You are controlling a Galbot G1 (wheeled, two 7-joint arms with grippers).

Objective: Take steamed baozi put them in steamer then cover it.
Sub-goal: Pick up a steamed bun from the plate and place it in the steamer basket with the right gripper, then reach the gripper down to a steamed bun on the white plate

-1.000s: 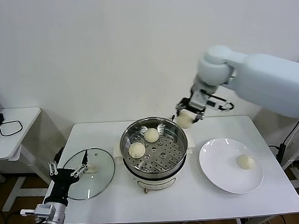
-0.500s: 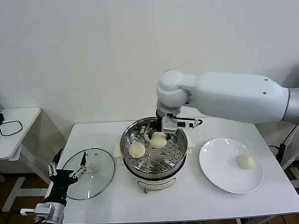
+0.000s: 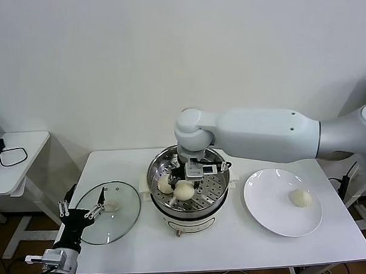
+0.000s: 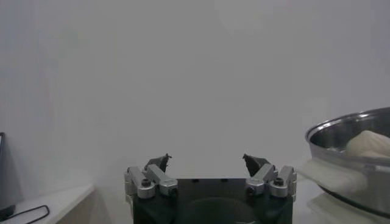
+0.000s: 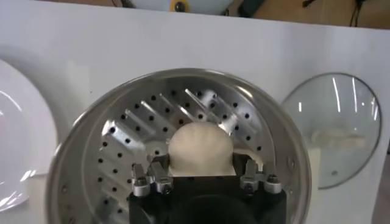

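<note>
Off-white buns are the thing to follow; one bun sits between the fingers of the right gripper over the holed tray of the steamer, low inside the pot toward its front; from the right wrist view the same bun fills the gap between the two fingers, which press against its sides, so the gripper is pinching it; whether the bun already rests on the tray cannot be told. A second bun lies on the tray just beside the held one, on the robot's left of it, partly hidden by the gripper; a third bun, if it is in the pot, is not visible behind the arm. Steel walls of the steamer ring the tray, and the pot stands on a white base near the middle of the white table.

One more bun lies alone on the white plate, on the robot's right of the steamer and apart from it. The glass lid lies flat on the table on the robot's left of the steamer, close to it, its white handle up; the right wrist view shows the lid there too.

The left gripper hangs high at the table's left front corner, over the lid's near edge, its fingers spread wide and holding nothing; the left wrist view shows the left gripper with both fingertips well apart. A small white side table with a black cable stands farther to the left.
</note>
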